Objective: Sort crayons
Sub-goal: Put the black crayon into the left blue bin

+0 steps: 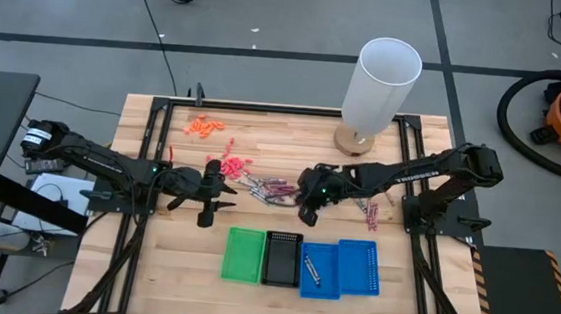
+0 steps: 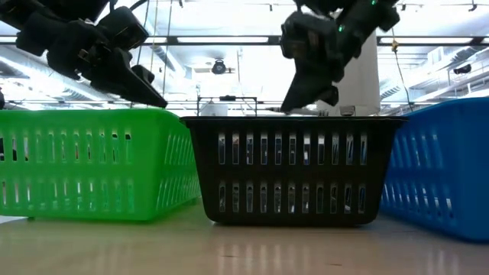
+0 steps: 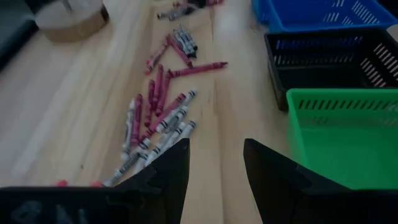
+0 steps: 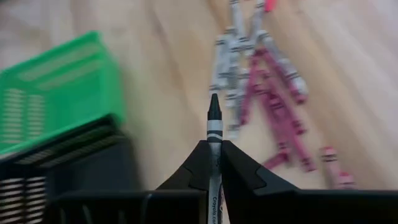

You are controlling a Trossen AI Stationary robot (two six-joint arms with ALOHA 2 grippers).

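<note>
Grey-silver and maroon crayons [image 1: 270, 187] lie loose in a heap on the wooden table, also seen in the left wrist view [image 3: 160, 112]. My right gripper [image 1: 308, 216] hangs above the table between that heap and the black tray [image 1: 283, 258], shut on one grey crayon [image 4: 214, 127]. My left gripper [image 1: 209, 198] stands open at the heap's left, its fingers [image 3: 168, 168] empty and aimed at the near crayons. Two crayons lie in the left blue tray [image 1: 319, 275]. My right gripper pinches the grey crayon's wrapped shaft [image 4: 214, 155] between its two fingers. The crayon lies along the fingers, its dark pointed tip [image 4: 214, 106] sticking out past them. The fingers slant down from the table's right, and the crayon is lifted clear of the table.
A green tray [image 1: 244, 254], the black tray and two blue trays [image 1: 359, 267] stand in a row at the near edge. A tall white cylinder [image 1: 378, 89] on a round base stands far right. Orange bits [image 1: 204, 126] and coral-pink bits [image 1: 232, 162] lie far left; more crayons [image 1: 369, 215] lie at right.
</note>
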